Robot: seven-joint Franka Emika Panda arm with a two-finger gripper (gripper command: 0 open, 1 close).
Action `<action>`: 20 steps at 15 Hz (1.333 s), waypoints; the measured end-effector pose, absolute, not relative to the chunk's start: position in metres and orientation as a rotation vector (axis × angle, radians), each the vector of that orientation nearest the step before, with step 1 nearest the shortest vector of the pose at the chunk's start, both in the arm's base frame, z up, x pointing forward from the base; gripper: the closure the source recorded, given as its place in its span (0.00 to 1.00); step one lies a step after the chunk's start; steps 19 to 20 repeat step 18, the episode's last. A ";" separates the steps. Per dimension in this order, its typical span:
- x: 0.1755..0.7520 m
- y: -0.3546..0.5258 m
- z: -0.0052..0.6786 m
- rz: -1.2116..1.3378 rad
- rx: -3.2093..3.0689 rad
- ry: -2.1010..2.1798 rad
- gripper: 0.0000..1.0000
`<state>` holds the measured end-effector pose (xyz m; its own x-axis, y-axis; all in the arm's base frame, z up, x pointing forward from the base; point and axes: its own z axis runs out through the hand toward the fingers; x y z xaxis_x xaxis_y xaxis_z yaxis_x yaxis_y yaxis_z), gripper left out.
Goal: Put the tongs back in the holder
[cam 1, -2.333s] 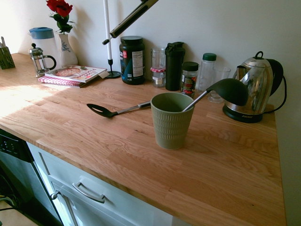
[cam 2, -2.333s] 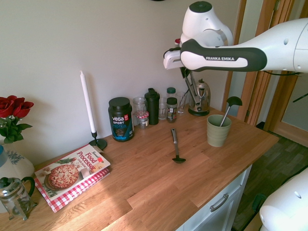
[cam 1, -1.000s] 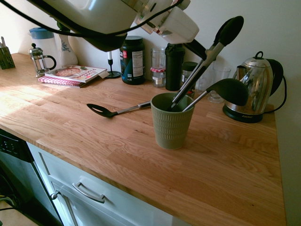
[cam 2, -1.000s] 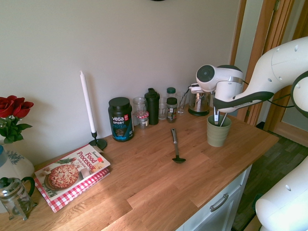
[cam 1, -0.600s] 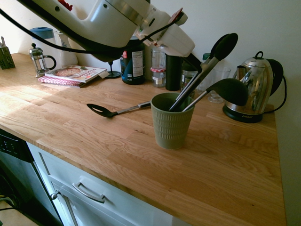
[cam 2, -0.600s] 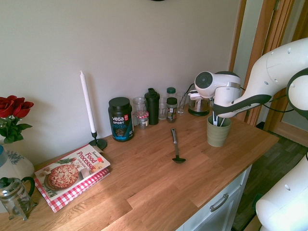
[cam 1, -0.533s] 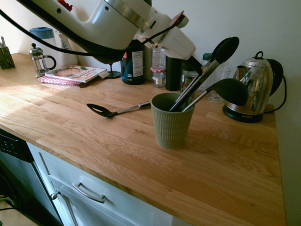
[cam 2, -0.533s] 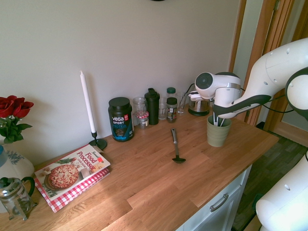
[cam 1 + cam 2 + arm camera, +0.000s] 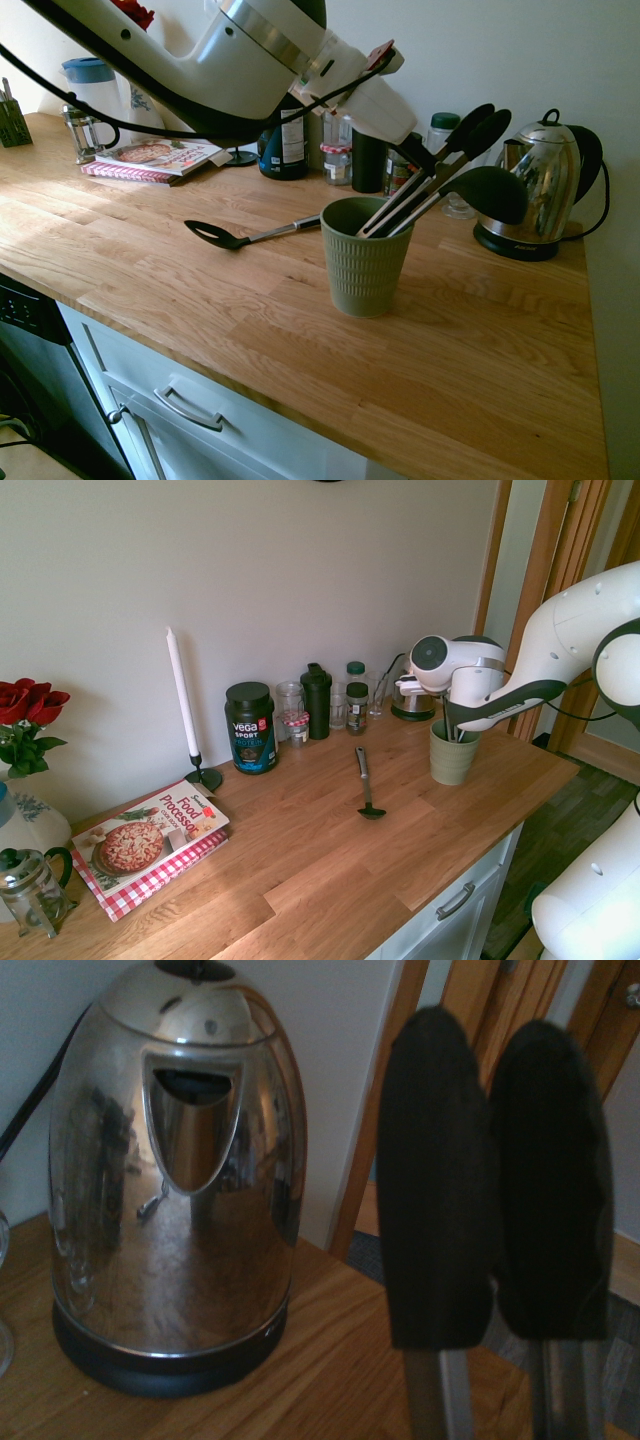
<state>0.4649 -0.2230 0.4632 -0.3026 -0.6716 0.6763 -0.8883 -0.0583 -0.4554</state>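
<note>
The long silver metal tongs with black spoon-shaped tips are seen leaning handle-down in the sage-green ribbed ceramic cup, beside a dark-bowled ladle. The white arm's gripper is positioned at the tongs' arms; whether its fingers are parted or clamped cannot be told. A shiny steel kettle is shown behind the two tips in the wrist view.
</note>
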 end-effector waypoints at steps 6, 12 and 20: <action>0.438 -0.176 0.561 1.387 1.818 -2.004 0.00; 0.425 -0.034 0.524 0.989 2.325 -1.955 0.00; 0.404 -0.010 0.489 0.502 2.722 -1.660 0.00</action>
